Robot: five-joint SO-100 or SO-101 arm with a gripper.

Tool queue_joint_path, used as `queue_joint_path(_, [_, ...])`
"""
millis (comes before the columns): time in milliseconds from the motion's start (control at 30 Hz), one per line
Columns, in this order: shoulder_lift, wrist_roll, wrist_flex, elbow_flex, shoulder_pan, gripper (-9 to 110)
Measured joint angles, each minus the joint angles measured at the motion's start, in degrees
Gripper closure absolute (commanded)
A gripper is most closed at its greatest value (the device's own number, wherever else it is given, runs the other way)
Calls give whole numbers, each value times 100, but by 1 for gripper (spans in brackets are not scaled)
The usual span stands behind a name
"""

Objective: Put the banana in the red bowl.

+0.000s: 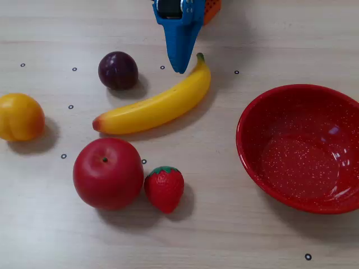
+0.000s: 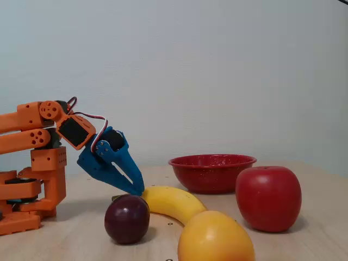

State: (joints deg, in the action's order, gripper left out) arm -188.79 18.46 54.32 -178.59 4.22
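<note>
Blue gripper [image 1: 180, 68] at banana [image 1: 154, 106] stem | strawberry [image 1: 165, 188] only overhead

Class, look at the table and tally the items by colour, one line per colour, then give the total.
Red: 3, the apple, the strawberry and the red bowl
Yellow: 1, the banana
Orange-yellow: 1, the round fruit
Purple: 1, the plum
Total: 6

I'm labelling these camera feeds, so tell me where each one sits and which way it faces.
A fixed view: above the table, looking down at the banana and red bowl; the blue claw and a bit of orange arm enter from the top edge.
A fixed view: low at table height, looking sideways; the orange arm and claw show at left.
Both share the banana, bowl, apple and plum.
</note>
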Motion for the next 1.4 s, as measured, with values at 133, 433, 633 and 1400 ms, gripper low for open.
queue_joint_path(133, [0,-255,0,0,0,101])
queue_joint_path(433, [0,-404,26,0,-9,101])
queue_joint_path(633, [316,-448,413,448,0,101])
queue_joint_path(1400, [5871,-4166,3410,6627,396,101])
